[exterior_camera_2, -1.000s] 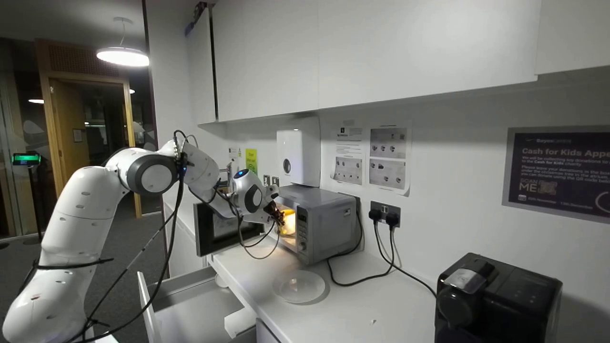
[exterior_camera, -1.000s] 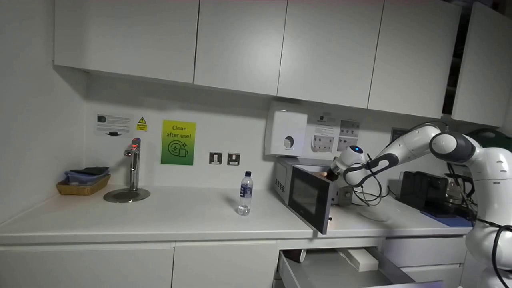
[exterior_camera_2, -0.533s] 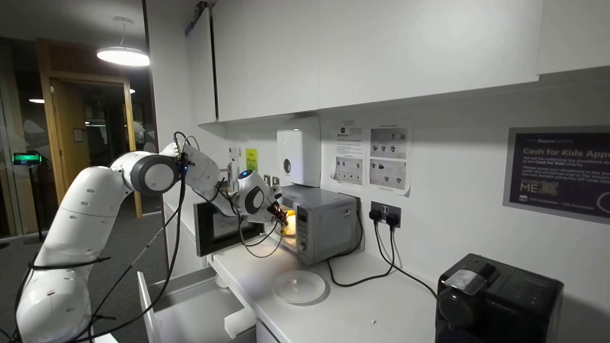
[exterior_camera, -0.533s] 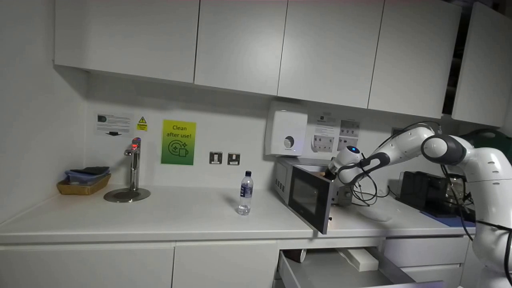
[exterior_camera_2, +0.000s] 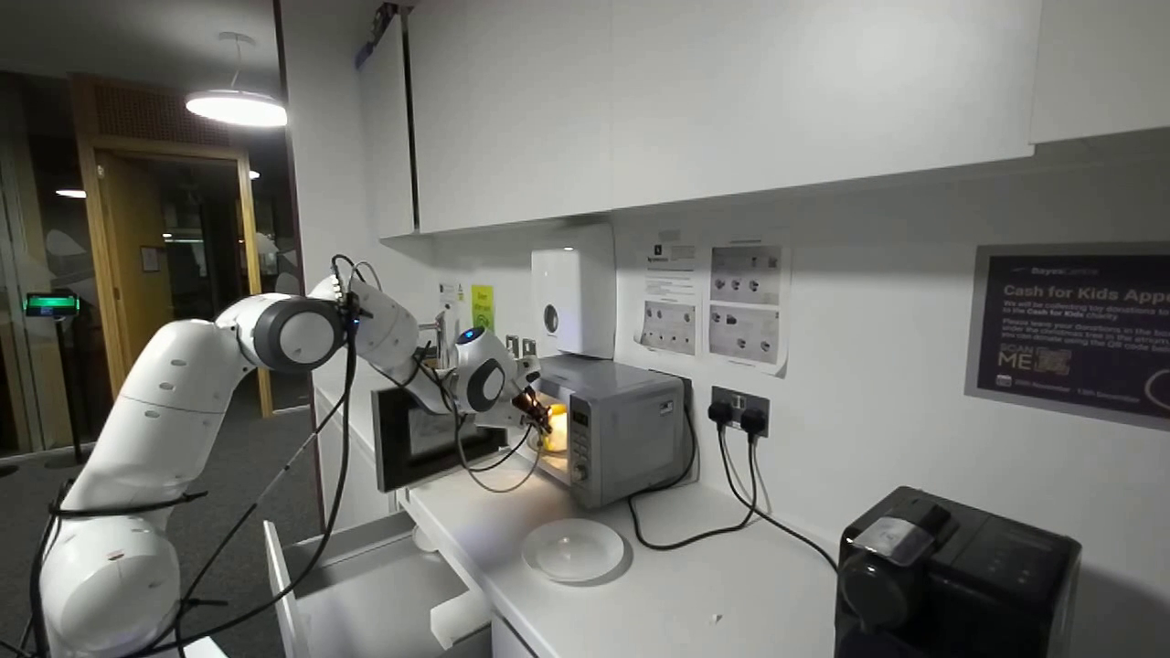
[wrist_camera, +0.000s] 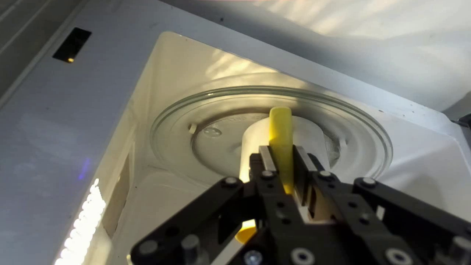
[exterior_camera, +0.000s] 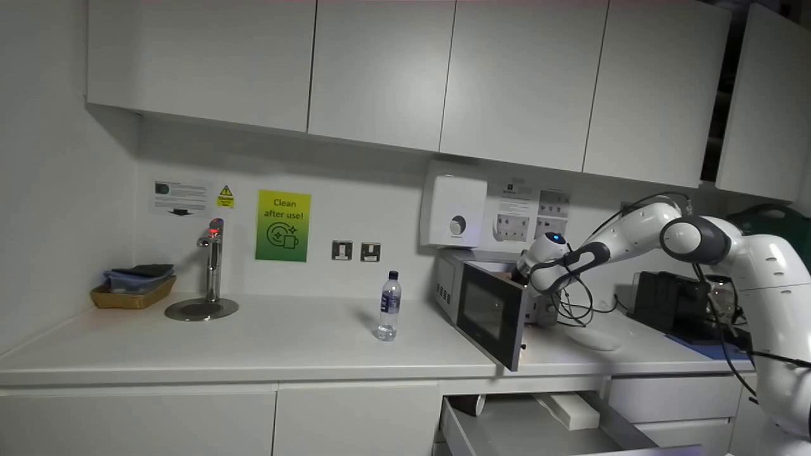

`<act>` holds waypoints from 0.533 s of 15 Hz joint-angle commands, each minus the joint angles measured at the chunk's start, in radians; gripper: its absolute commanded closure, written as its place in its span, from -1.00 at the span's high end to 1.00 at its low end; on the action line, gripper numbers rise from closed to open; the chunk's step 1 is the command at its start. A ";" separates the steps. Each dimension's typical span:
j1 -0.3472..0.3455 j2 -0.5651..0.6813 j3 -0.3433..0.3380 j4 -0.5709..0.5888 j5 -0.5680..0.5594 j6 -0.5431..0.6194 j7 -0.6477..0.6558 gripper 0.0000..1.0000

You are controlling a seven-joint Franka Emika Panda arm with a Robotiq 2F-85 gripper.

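Note:
My gripper [wrist_camera: 285,158] reaches into the open microwave [exterior_camera_2: 631,439]. Its fingers [wrist_camera: 304,158] press on both sides of the yellow handle [wrist_camera: 281,127] of a white mug [wrist_camera: 254,141] with a yellow inside, part of which shows below the linkage. The mug is over the glass turntable [wrist_camera: 173,138]; whether it rests on it I cannot tell. In an exterior view the gripper [exterior_camera_2: 537,409] and the lit mug [exterior_camera_2: 558,429] show at the microwave's opening. In an exterior view the microwave door [exterior_camera: 485,313] hides the mug and much of the gripper.
The swung-out door [exterior_camera_2: 402,448] stands beside the arm. A white plate [exterior_camera_2: 574,550] lies on the counter in front of the microwave. Below, a drawer [exterior_camera: 526,430] is pulled out. A water bottle [exterior_camera: 389,307] stands left of the microwave; a coffee machine [exterior_camera_2: 951,576] is further along.
The gripper and mug have shifted slightly deeper into the microwave. The arm's elbow and upper links have swung towards the microwave. The grip on the handle looks unchanged.

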 commanded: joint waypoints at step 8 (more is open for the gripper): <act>0.047 0.014 -0.055 0.051 0.030 -0.001 -0.044 0.02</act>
